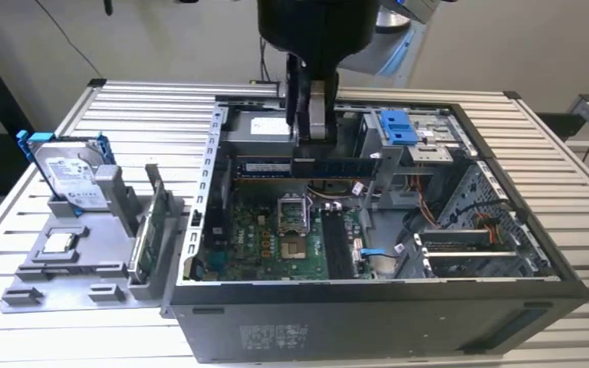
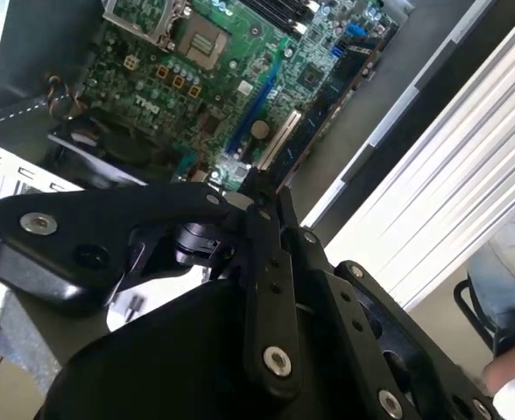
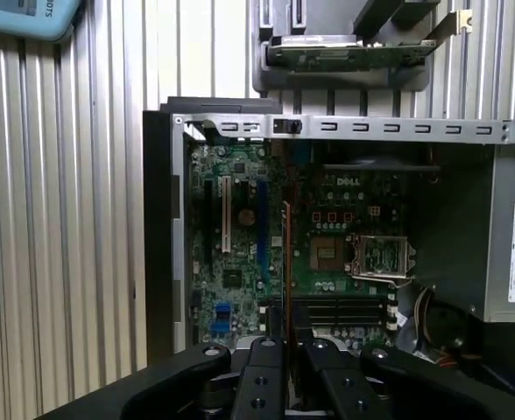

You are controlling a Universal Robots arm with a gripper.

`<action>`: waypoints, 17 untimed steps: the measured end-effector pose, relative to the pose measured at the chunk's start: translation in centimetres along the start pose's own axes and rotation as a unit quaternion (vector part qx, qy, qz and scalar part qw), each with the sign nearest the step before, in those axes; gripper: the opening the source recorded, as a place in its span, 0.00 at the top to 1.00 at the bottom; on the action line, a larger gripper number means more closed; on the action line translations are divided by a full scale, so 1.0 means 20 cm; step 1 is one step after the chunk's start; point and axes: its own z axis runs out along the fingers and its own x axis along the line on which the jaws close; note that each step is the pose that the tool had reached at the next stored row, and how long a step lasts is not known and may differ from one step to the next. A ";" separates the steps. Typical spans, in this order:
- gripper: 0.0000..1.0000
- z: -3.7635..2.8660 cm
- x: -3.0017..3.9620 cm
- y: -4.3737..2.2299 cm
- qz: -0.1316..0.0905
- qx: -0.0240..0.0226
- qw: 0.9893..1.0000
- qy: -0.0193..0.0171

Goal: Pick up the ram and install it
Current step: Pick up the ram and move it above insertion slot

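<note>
My gripper [image 1: 313, 138] hangs over the open computer case [image 1: 376, 322], shut on the ram [image 1: 305, 166]. The ram is a long dark stick with pale labels, held level and lengthwise above the green motherboard [image 1: 264, 238]. In the first wrist view it shows edge-on as a thin line [image 3: 285, 254] running out from between the fingertips [image 3: 271, 325], above the board. The black memory slots [image 1: 336, 241] lie below and slightly to the exterior view's right of the ram; they also show in the first wrist view [image 3: 336, 311]. The second wrist view has the gripper's dark linkage [image 2: 262, 262] over the board.
A grey fixture [image 1: 80, 268] on the exterior view's left holds a hard drive in a blue frame [image 1: 70, 176], an upright green card [image 1: 151, 222] and a small chip [image 1: 59, 244]. The case holds an open processor socket [image 1: 292, 218], cables and blue drive bays [image 1: 397, 126]. A person [image 2: 511, 289] is beside the slatted table.
</note>
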 end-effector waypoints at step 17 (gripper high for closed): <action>0.86 0.003 -0.003 -0.254 0.000 0.000 1.000 0.000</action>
